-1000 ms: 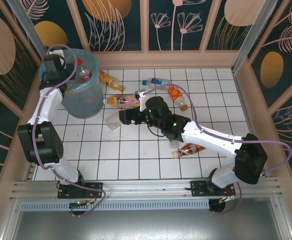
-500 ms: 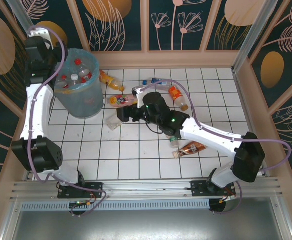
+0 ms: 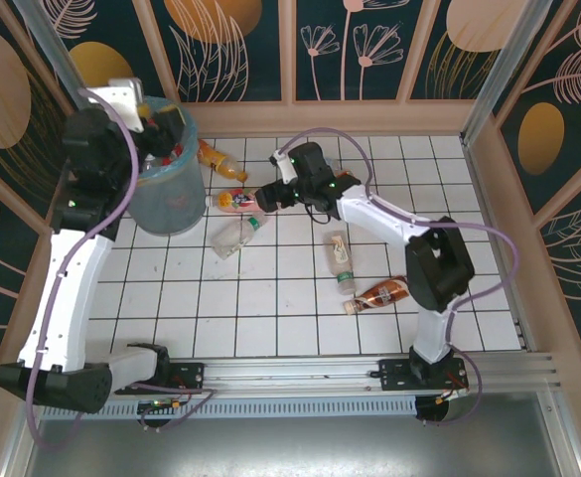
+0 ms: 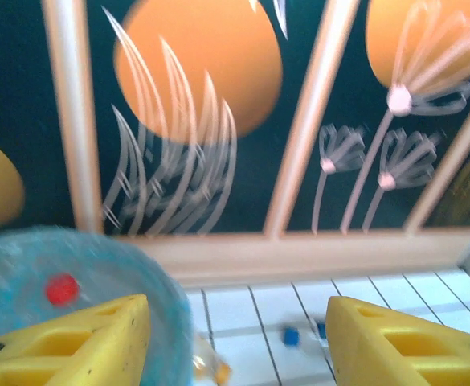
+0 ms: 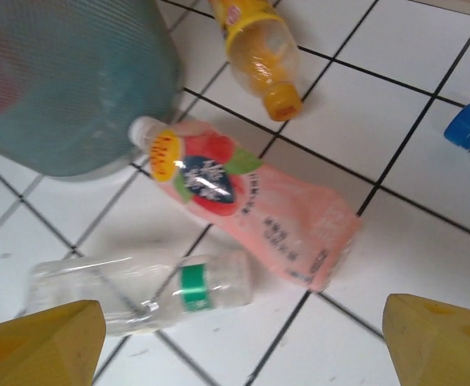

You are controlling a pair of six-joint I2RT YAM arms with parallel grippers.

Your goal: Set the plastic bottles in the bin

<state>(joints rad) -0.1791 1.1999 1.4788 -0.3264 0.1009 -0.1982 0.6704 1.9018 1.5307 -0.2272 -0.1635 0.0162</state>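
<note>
Step in hand, as I read it: the right claw picks the pink-labelled bottle, which lies on its side on the white-tiled desk, just right of the bin, white cap toward the bin. To do it well, come straight down over the bottle's mid-body and set the fingers across its short axis, not along its length. It looks crumpled, so it may flatten or slip; close on the fuller part near the label. Watch the clear green-banded bottle lying just near-side of it, almost touching, and the bin wall close to the left; a finger could nudge either. The orange bottle sits just far-side, apart. Right claw: spread wide, above the pink bottle, nothing held or touched. Left claw: raised at the bin's rim, fingers apart about halfway, nothing between them. A red cap shows inside the bin. From overhead, two more bottles lie well to the right: a clear one and a brown-labelled one.
</note>
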